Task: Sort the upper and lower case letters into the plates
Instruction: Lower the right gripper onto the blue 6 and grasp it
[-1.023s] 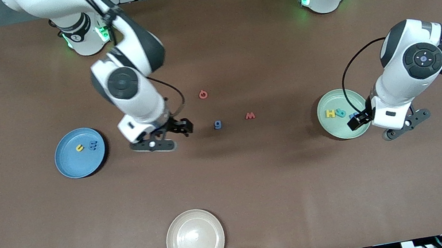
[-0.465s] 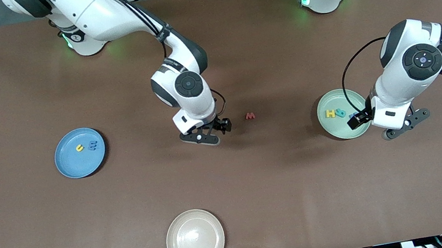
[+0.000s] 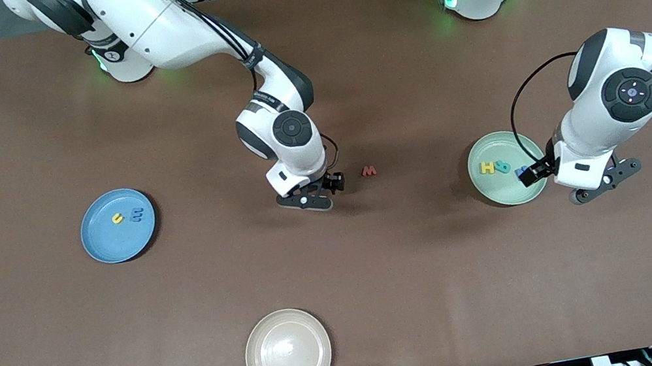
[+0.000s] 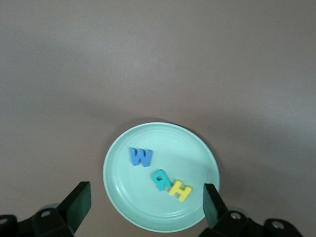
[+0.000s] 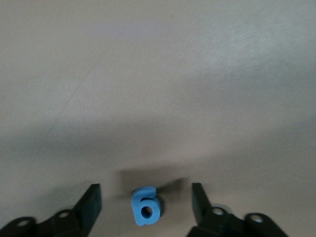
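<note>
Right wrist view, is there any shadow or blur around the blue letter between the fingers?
Right wrist view: the blue letter g is sharp, with a dark shadow beside it on the table; the right gripper fingers look slightly soft. Front view: green glow at both arm bases.
</note>
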Controlling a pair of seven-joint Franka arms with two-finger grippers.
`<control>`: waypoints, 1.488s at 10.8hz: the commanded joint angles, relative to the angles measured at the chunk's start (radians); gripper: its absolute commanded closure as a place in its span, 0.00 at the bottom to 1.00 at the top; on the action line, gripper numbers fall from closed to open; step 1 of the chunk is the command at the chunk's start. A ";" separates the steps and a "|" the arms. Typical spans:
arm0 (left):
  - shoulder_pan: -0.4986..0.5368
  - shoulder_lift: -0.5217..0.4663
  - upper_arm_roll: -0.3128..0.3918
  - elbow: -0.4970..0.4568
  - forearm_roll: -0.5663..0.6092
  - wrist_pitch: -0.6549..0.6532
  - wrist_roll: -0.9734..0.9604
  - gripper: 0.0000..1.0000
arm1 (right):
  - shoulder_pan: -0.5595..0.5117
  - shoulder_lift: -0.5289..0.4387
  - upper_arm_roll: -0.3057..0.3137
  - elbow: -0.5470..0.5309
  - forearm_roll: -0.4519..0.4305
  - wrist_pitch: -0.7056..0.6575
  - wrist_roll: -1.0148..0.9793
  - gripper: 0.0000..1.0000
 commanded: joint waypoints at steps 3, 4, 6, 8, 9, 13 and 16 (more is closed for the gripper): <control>0.018 -0.011 -0.003 0.000 0.010 -0.023 0.053 0.00 | 0.005 0.023 -0.001 0.031 -0.013 -0.005 -0.036 0.37; 0.018 -0.010 -0.004 0.000 0.010 -0.021 0.053 0.00 | 0.005 0.024 -0.001 0.029 -0.013 -0.005 -0.036 0.37; 0.015 -0.005 -0.004 0.000 0.018 -0.021 0.051 0.00 | 0.005 0.026 -0.001 0.028 -0.013 -0.003 -0.038 0.39; 0.015 -0.005 -0.003 -0.006 0.019 -0.021 0.051 0.00 | 0.006 0.033 -0.001 0.028 -0.013 -0.001 -0.038 0.43; 0.015 -0.008 -0.003 -0.015 0.019 -0.021 0.050 0.00 | 0.011 0.035 -0.001 0.028 -0.013 -0.001 -0.038 0.46; 0.015 -0.008 -0.003 -0.013 0.021 -0.023 0.050 0.00 | 0.014 0.040 0.000 0.028 -0.006 0.012 -0.022 0.55; 0.003 0.002 -0.003 -0.009 0.021 -0.021 0.038 0.00 | 0.017 0.040 0.008 0.028 -0.007 0.011 -0.022 0.71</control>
